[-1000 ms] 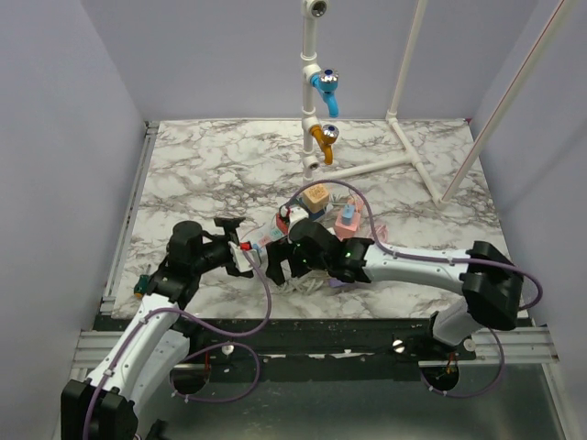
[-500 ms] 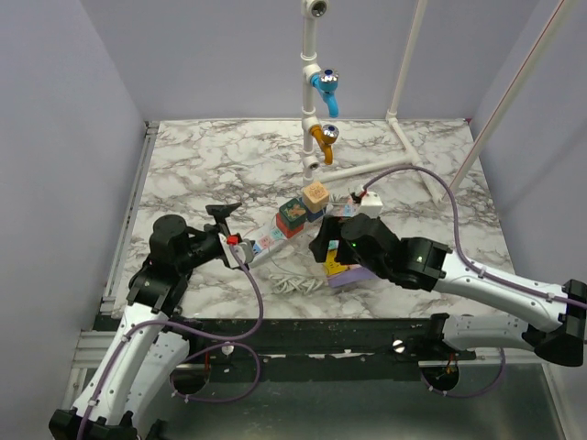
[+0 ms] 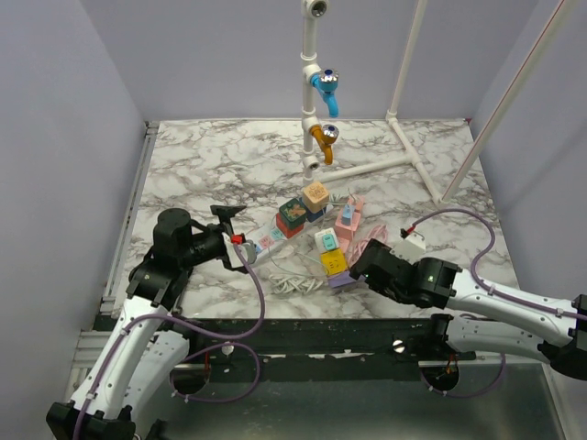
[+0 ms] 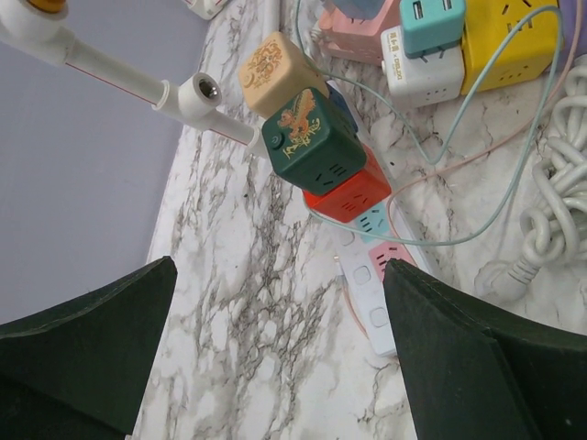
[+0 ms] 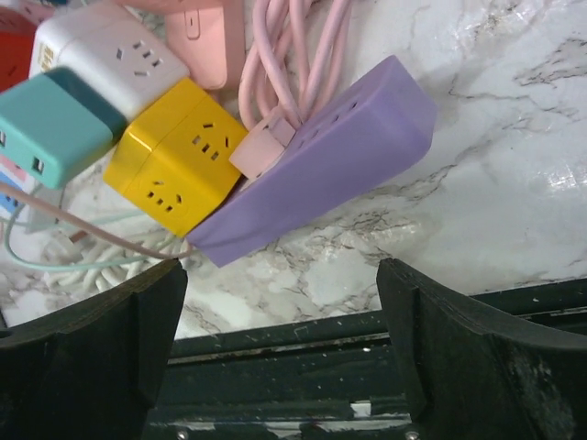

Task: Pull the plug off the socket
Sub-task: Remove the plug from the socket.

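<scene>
A cluster of power strips and cube sockets lies mid-table. In the right wrist view a pink plug (image 5: pixel 261 147) with a pink cable sits in a purple power strip (image 5: pixel 353 137), next to a yellow cube socket (image 5: pixel 174 156). My right gripper (image 5: pixel 282 266) is open and empty, just short of the purple strip's near end; in the top view the right gripper (image 3: pixel 364 266) is right of the purple strip (image 3: pixel 341 280). My left gripper (image 3: pixel 231 231) is open and empty by the left end of a white power strip (image 4: pixel 371 302). A green cube (image 4: pixel 312 147) and a red cube (image 4: pixel 353 197) sit on that strip.
A white pipe frame with a blue tap (image 3: pixel 326 87) and a brass tap (image 3: pixel 323 137) stands at the back. A beige cube (image 3: pixel 315 193), pink adapter (image 3: pixel 347 220) and coiled white cable (image 3: pixel 293 281) crowd the cluster. The table's dark front rail (image 5: pixel 303 367) is right under my right gripper.
My right arm has pulled back from over the strips to the right, toward the near edge, uncovering the cluster. My left gripper has drawn back slightly from the white strip's end.
</scene>
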